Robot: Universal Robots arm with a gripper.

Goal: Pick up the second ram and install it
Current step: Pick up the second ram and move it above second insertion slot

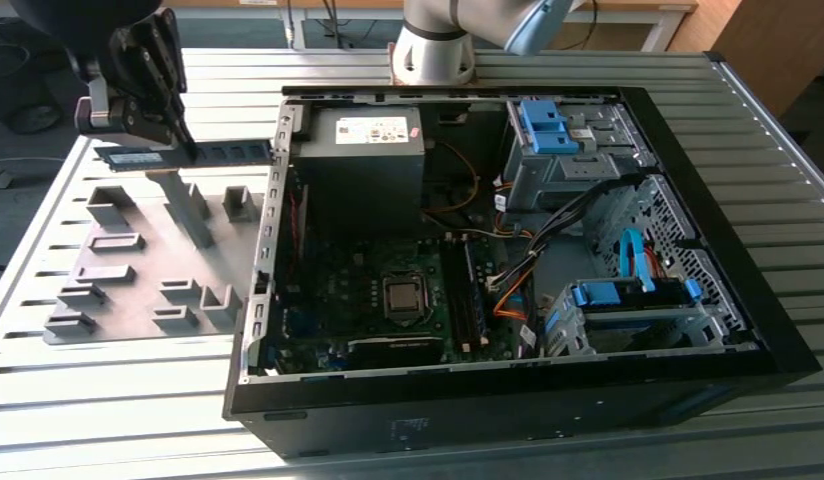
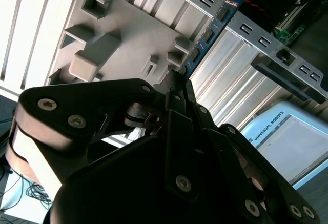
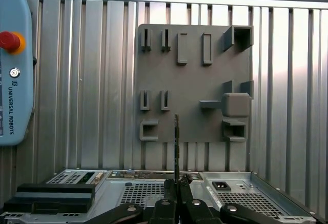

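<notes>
Ribbed counter lies beneath. The gripper is clamped on the ram, which is held level above the fixture plate, beside the case. The ram is judged light, stiff and fragile, best gripped by its edges.

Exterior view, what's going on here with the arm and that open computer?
The arm's tool is clamped on a ram stick, holding it level over the grey fixture plate, on the exterior view's left of the open computer case. The stick is outside the case, not yet seated on the motherboard.
</notes>
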